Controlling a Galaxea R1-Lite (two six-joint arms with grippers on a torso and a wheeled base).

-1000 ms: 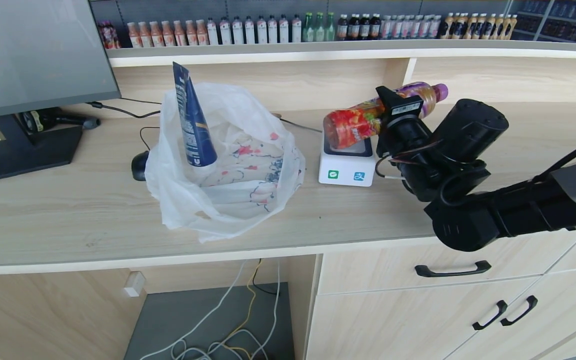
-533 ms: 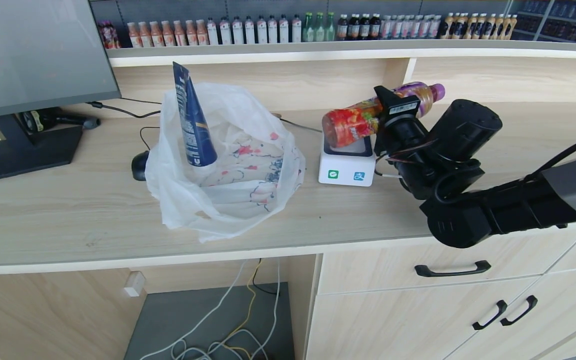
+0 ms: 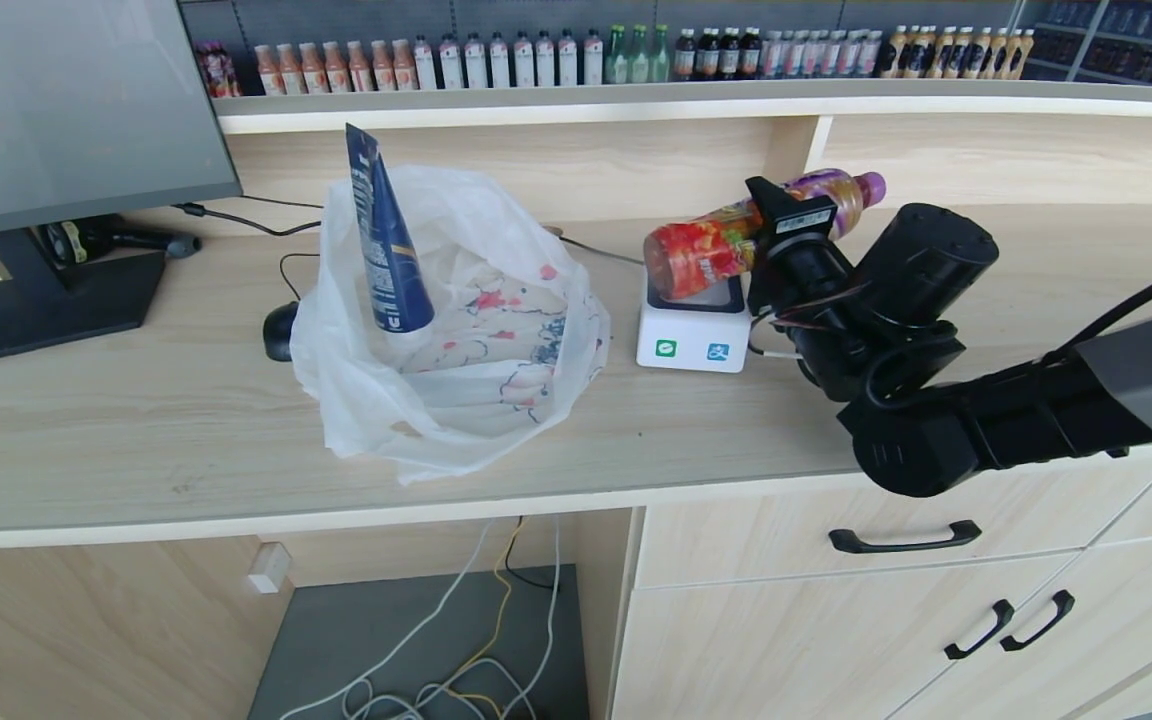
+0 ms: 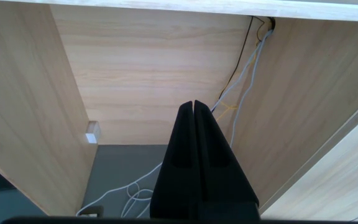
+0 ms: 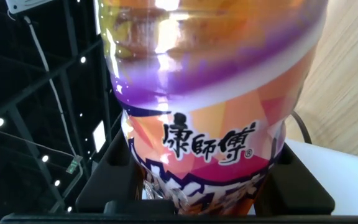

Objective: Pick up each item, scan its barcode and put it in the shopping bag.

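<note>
the right gripper (image 3: 784,222) is clenched around the middle of the juice bottle (image 3: 706,248), which lies nearly level in the jaws with its cap end tipped up. from the head view, the bottle's broad bottom end juts out of the jaws toward the shopping bag (image 3: 456,340) and hangs just above the dark window of the white scanner (image 3: 693,328); whether it touches the scanner cannot be told. the bag stands on the counter (image 3: 136,420) beyond the scanner on that same side, well apart from the jaws, with a blue tube (image 3: 386,240) upright inside it. the right wrist view adds what the head view cannot give - the label pressed between the two black fingers (image 5: 114,177) and a patch of the scanner's white top past the bottle. the left wrist view gives the left gripper (image 4: 193,111), fingers pressed flat together on nothing, with cables (image 4: 244,87) hanging beyond its tips under the counter. against a second ago, the right gripper and bottle have eased slightly toward the bag - scanner, bag and tube lie as they did.
</note>
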